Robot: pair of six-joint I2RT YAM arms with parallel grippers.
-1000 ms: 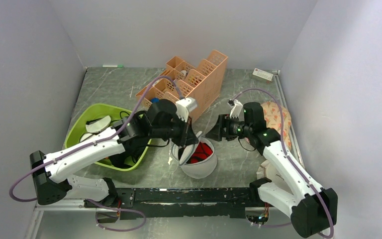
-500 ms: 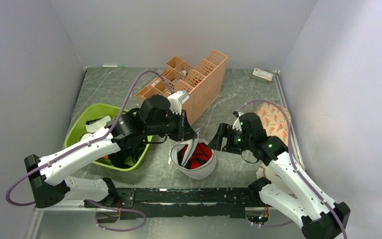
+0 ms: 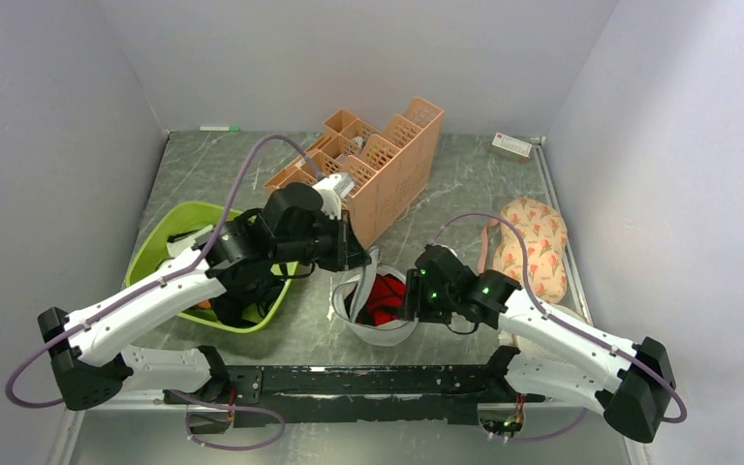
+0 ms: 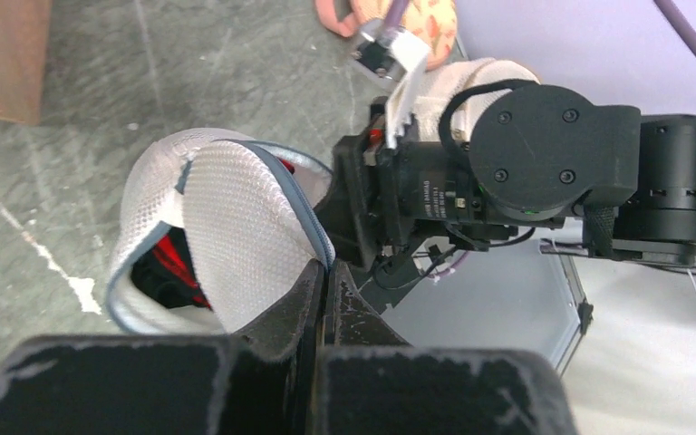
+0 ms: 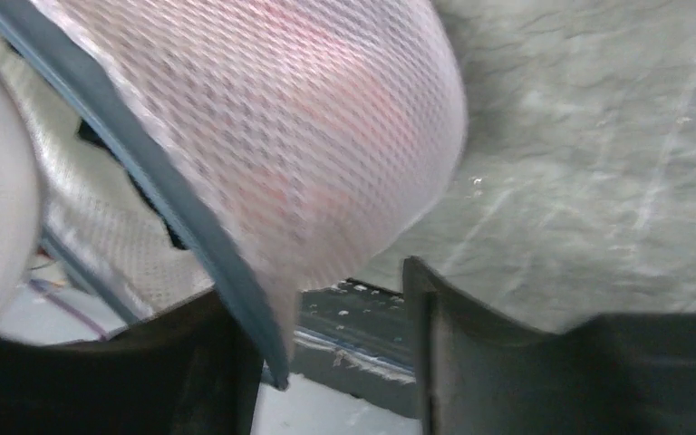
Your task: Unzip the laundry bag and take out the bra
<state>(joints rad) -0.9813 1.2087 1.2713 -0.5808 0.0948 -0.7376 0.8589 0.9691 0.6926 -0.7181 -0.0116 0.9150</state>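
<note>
Grey marbled tabletop (image 3: 465,184), laundry bag (image 3: 380,331) near its front middle: left tool (image 4: 323,276) pinched tight on the bag's zip edge, holding the flap up to bare the mouth, right tool (image 5: 335,308) half open astride the mesh rim, probably going for the bra (image 3: 384,295) inside.

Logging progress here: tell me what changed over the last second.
The right gripper swung down from by the flowered cloth to the bag's right rim, jaws open around it. The left gripper, still pinching the lid, drew slightly left. The bra stays inside; green tub and orange rack unmoved.
</note>
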